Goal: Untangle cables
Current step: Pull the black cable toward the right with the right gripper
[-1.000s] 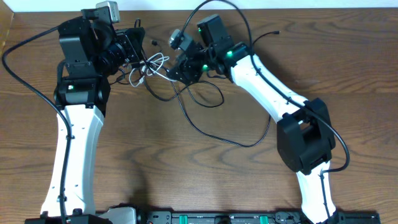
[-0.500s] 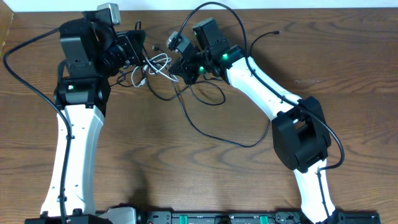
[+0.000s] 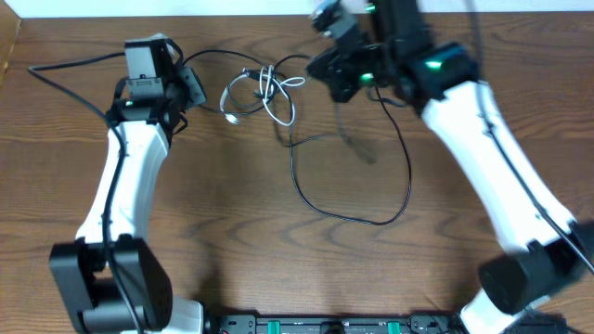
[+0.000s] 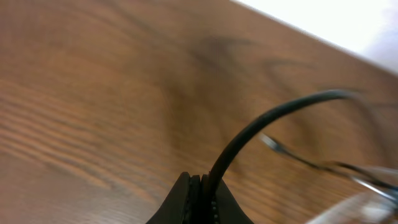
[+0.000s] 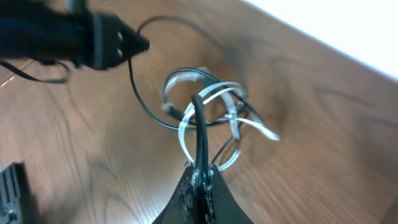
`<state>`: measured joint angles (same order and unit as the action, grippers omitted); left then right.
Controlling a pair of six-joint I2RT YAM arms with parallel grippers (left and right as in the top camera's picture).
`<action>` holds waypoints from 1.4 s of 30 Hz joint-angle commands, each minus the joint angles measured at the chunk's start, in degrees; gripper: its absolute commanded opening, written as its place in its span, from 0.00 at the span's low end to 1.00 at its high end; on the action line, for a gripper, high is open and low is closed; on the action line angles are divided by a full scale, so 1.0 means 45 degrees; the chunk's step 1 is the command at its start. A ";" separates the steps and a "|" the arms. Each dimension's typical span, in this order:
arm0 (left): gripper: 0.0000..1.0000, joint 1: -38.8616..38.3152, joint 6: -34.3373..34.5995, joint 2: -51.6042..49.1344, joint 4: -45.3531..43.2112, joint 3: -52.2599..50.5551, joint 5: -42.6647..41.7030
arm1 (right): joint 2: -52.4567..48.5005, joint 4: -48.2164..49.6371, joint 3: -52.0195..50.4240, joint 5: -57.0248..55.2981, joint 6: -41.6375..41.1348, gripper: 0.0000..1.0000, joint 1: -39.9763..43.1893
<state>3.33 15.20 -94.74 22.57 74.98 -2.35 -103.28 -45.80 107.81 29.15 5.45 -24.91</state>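
Over the far tabletop [image 3: 232, 241], my left gripper [image 4: 202, 190] and right gripper [image 5: 200, 177] are both clamped on the black cable [image 5: 199, 134], white cable [image 5: 233, 121] looped between them, so if I pull apart now I could cinch the knot.

No readable text, no labels, no brands, no numbers — nothing legible anywhere.
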 commanded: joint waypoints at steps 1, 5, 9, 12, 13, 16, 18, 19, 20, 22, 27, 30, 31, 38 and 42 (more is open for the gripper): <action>0.07 0.0053 -0.0019 -0.0680 0.0010 0.0233 0.1545 | 0.1035 -0.0335 0.0185 -0.0918 -0.0160 0.01 0.0389; 0.07 0.0058 -0.0019 -0.1438 -0.0039 0.0233 0.1933 | 0.2001 -0.0554 0.0287 -0.1127 -0.0165 0.01 0.0733; 0.07 0.0058 -0.0019 -0.2244 -0.0126 0.0233 0.2390 | 0.3220 -0.0797 0.0374 -0.1180 -0.0160 0.01 0.1239; 0.07 0.0097 -0.0019 -0.2603 -0.0228 0.0233 0.2443 | 0.3866 -0.1035 0.0471 -0.1180 -0.0170 0.01 0.1700; 0.07 0.0131 -0.0019 -0.2705 -0.0262 0.0233 0.2448 | 0.3997 -0.1093 0.0476 -0.1175 -0.0185 0.01 0.1792; 0.07 0.0223 -0.0024 -0.2861 -0.0321 0.0233 0.2448 | 0.4575 -0.1418 0.0476 -0.1175 -0.0262 0.01 0.2273; 0.07 0.0311 -0.0243 -0.2861 -0.0510 0.0233 0.2453 | 0.4745 -0.1515 0.0495 -0.1749 -0.0262 0.01 0.2453; 0.07 0.0355 -0.0325 -0.2861 -0.0588 0.0233 0.2458 | 0.4794 -0.1535 0.0534 -0.2186 -0.0325 0.01 0.2526; 0.08 0.0457 -0.0350 -0.2861 -0.0685 0.0233 0.2555 | 0.4901 -0.1637 0.0719 -0.2720 -0.0549 0.01 0.2691; 0.07 0.0699 -0.0355 -0.2861 -0.0758 0.0233 0.2817 | 0.5056 -0.2186 0.1321 -0.2735 -0.0544 0.01 0.2987; 0.08 0.1569 -0.0204 -0.2880 -0.1141 0.0233 0.3060 | 0.5343 -0.3774 0.2506 -0.3172 -0.0534 0.01 0.3415; 0.07 0.2006 -0.0209 -0.2880 -0.1277 0.0233 0.3060 | 0.5401 -0.4250 0.2521 -0.3997 -0.0646 0.01 0.3473; 0.07 0.2079 -0.0209 -0.2880 -0.1287 0.0233 0.3060 | 0.5382 -0.4342 0.2521 -0.4065 -0.0699 0.01 0.3468; 0.08 0.2195 -0.0481 -0.2832 -0.1039 0.0248 -0.0204 | 0.2880 -0.4721 0.2506 -0.2521 -0.0685 0.01 0.2851; 0.07 0.2195 -0.0437 -0.2142 -0.0884 0.0248 -0.1413 | 0.1117 -0.4391 0.2506 -0.2341 -0.0690 0.01 0.2492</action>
<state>13.28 13.67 -107.26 18.00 74.98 -1.76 -92.49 -66.17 118.74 16.73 3.14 -12.43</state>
